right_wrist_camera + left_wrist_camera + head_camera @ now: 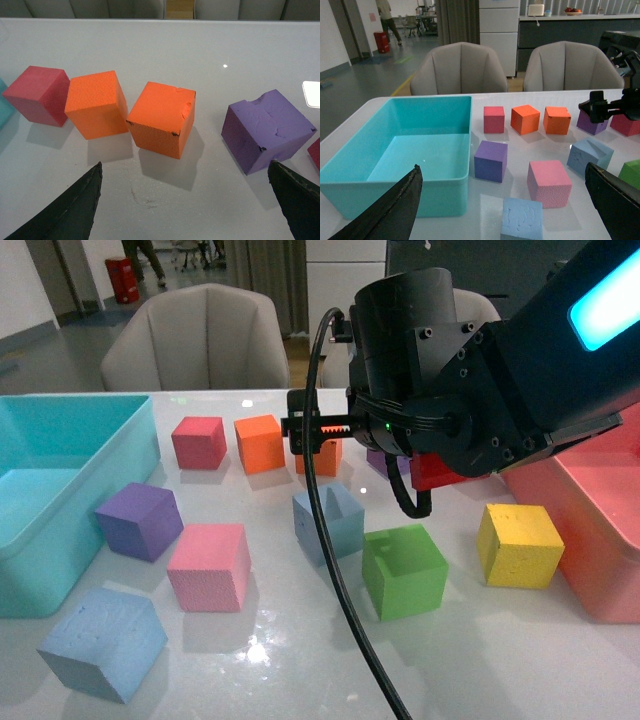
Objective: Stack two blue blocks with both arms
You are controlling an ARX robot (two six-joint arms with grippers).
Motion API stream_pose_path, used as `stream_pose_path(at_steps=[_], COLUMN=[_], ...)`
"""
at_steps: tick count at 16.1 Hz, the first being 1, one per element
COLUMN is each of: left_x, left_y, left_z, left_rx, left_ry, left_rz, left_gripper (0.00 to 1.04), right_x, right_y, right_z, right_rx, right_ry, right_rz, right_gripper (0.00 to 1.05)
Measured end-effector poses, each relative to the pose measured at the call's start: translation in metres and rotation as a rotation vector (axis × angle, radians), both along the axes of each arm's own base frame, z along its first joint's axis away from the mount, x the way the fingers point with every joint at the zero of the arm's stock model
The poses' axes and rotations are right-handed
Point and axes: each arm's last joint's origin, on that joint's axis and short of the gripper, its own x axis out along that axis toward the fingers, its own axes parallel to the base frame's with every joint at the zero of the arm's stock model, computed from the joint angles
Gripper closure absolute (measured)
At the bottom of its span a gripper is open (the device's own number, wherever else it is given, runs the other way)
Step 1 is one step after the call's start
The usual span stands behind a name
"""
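Two pale blue blocks lie on the white table. One blue block (100, 642) is at the front left, and it shows low in the left wrist view (521, 219), between the spread fingers of my left gripper (505, 212), which is open and empty above it. The other blue block (328, 522) sits mid-table, also seen from the left wrist (589, 155). My right arm (450, 390) hangs over the table's middle. Its right gripper (185, 212) is open and empty over bare table near two orange cubes (162, 119). No blue block shows in the right wrist view.
A teal bin (140, 440) stands at the left and a pink bin (580, 540) at the right. Around the blue blocks lie a purple cube (140, 520), a pink cube (208, 566), a green cube (404, 570), a yellow cube (518, 544) and a red cube (198, 442).
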Motion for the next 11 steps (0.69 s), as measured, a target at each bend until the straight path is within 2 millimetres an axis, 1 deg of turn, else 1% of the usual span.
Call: stream_pose_path(at_steps=[1, 2, 3, 4, 5, 6, 7, 8, 9, 10, 11], left_x=[0.0, 0.0, 0.0, 0.0, 0.0, 0.0, 0.0, 0.0, 0.0, 0.0, 0.0], left_y=[0.0, 0.0, 0.0, 0.0, 0.0, 0.0, 0.0, 0.0, 0.0, 0.0, 0.0], left_z=[0.0, 0.0, 0.0, 0.0, 0.0, 0.0, 0.0, 0.0, 0.0, 0.0, 0.0], left_rx=[0.0, 0.0, 0.0, 0.0, 0.0, 0.0, 0.0, 0.0, 0.0, 0.0, 0.0], left_ry=[0.0, 0.0, 0.0, 0.0, 0.0, 0.0, 0.0, 0.0, 0.0, 0.0, 0.0], left_rz=[0.0, 0.0, 0.0, 0.0, 0.0, 0.0, 0.0, 0.0, 0.0, 0.0, 0.0], left_gripper=[0.07, 0.07, 0.07, 0.07, 0.07, 0.07, 0.07, 0.07, 0.07, 0.07, 0.07], right_x=[-0.001, -0.011, -0.033, -0.056, -0.077, -0.096, -0.12, -0.143, -0.162, -0.19, -0.2], right_y=[0.001, -0.01, -0.029, -0.061, -0.093, -0.117, -0.134, -0.142, -0.15, -0.17, -0.177], right_z=[0.001, 0.002, 0.002, 0.009, 0.024, 0.036, 0.039, 0.032, 0.024, 0.031, 0.034], right_rx=[0.015, 0.011, -0.014, -0.019, -0.004, 0.0, -0.006, -0.024, -0.045, -0.042, -0.04], right_ry=[-0.042, -0.23, -0.3, -0.362, -0.422, -0.459, -0.457, -0.418, -0.376, -0.386, -0.398], right_rz=[-0.012, -0.135, -0.191, -0.228, -0.263, -0.292, -0.293, -0.26, -0.241, -0.255, -0.262], right_gripper=[0.07, 0.19, 0.3, 0.43, 0.56, 0.67, 0.8, 0.92, 1.03, 1.03, 1.03])
